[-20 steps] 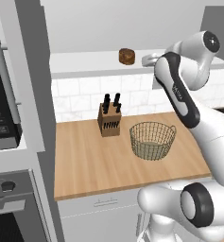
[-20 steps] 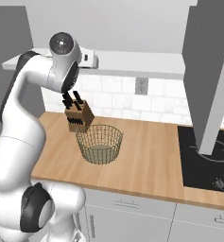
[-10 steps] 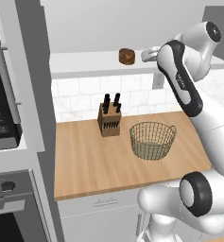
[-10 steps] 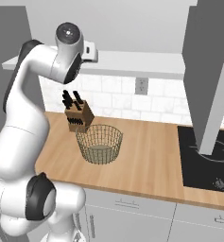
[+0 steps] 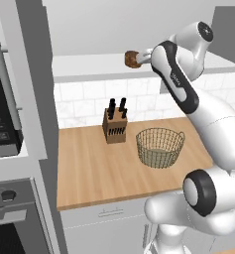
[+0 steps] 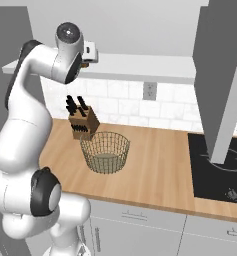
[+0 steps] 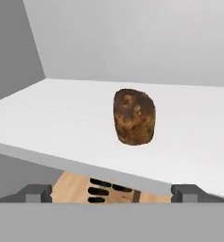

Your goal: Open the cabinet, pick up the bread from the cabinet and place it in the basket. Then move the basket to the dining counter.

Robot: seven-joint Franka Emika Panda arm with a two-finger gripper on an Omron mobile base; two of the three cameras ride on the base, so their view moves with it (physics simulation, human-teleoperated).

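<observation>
One small, dark-brown, crusty bread (image 7: 134,116) sits on the white cabinet shelf (image 7: 52,118), facing wide-open fingers (image 7: 38,193).

bread (image 5: 132,58) — part-hidden behind arm

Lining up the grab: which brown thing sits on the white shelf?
The small round dark-brown bread, alone on the shelf; the wooden knife block stands below on the counter.

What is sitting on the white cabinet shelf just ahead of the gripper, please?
The bread sits alone on the white shelf, with bare shelf all around it. The open gripper is short of it. The shelf's right end is visible past the arm in the left base view.
</observation>
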